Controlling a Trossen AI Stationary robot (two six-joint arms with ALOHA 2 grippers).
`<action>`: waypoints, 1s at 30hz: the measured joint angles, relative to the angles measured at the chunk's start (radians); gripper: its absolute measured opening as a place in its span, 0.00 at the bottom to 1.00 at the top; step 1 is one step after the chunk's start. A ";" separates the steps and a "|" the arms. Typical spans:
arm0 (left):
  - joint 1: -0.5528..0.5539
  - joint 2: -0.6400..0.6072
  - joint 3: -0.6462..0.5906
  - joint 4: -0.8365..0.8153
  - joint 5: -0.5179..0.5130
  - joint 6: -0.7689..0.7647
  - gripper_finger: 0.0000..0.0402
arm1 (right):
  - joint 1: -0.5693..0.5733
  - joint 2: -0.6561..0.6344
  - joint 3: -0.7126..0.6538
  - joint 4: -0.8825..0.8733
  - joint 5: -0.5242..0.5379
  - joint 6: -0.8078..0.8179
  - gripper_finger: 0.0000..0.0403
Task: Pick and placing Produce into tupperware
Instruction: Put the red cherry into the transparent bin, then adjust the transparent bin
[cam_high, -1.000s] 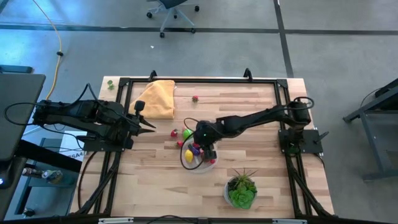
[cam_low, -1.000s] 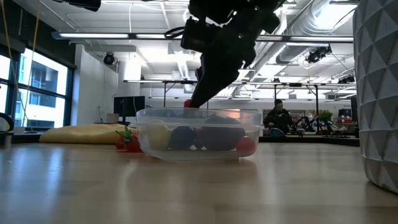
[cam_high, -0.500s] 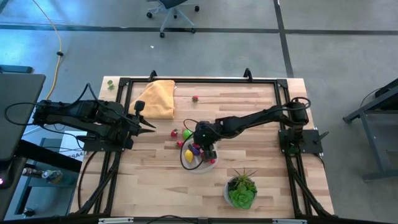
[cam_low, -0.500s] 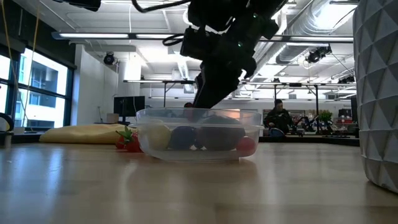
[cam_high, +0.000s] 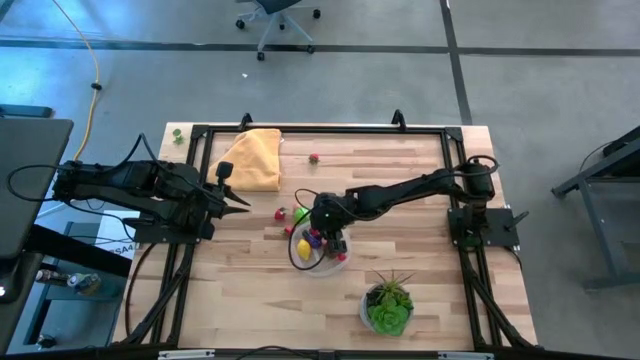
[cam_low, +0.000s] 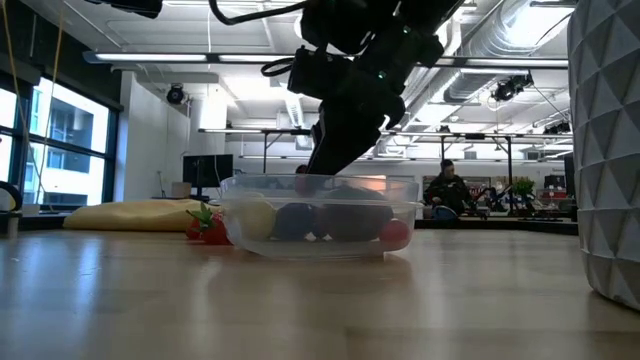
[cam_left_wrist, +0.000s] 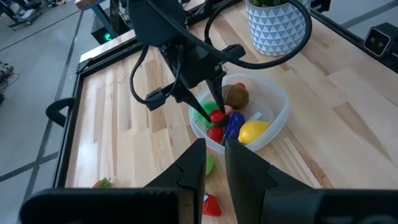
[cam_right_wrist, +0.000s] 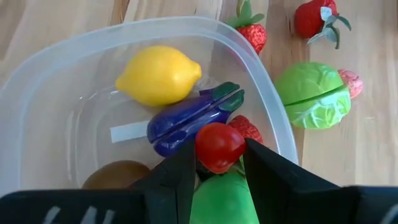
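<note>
Right gripper (cam_right_wrist: 216, 163) clenches one tomato (cam_right_wrist: 219, 147) over tupperware (cam_right_wrist: 43, 81); perhaps five pieces inside.

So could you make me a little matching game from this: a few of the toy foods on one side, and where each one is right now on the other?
Things:
1. red tomato
2. yellow lemon
3. green cabbage
4. purple eggplant

Places:
A. on the table, outside the tupperware
B. held between the right gripper fingers
C. in the tupperware, beside the lemon
D. in the tupperware, near its far wall in the right wrist view

Pairs: 1-B, 2-D, 3-A, 4-C
</note>
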 joint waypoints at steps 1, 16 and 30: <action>0.000 0.000 0.000 0.000 0.000 0.000 0.13 | 0.000 0.000 0.000 0.000 -0.001 0.000 0.28; 0.000 0.000 0.000 0.000 0.000 0.000 0.13 | 0.000 -0.001 0.000 0.003 -0.021 -0.001 0.41; 0.000 0.000 0.000 0.000 0.000 0.000 0.13 | 0.000 -0.096 0.000 -0.195 -0.021 0.003 0.41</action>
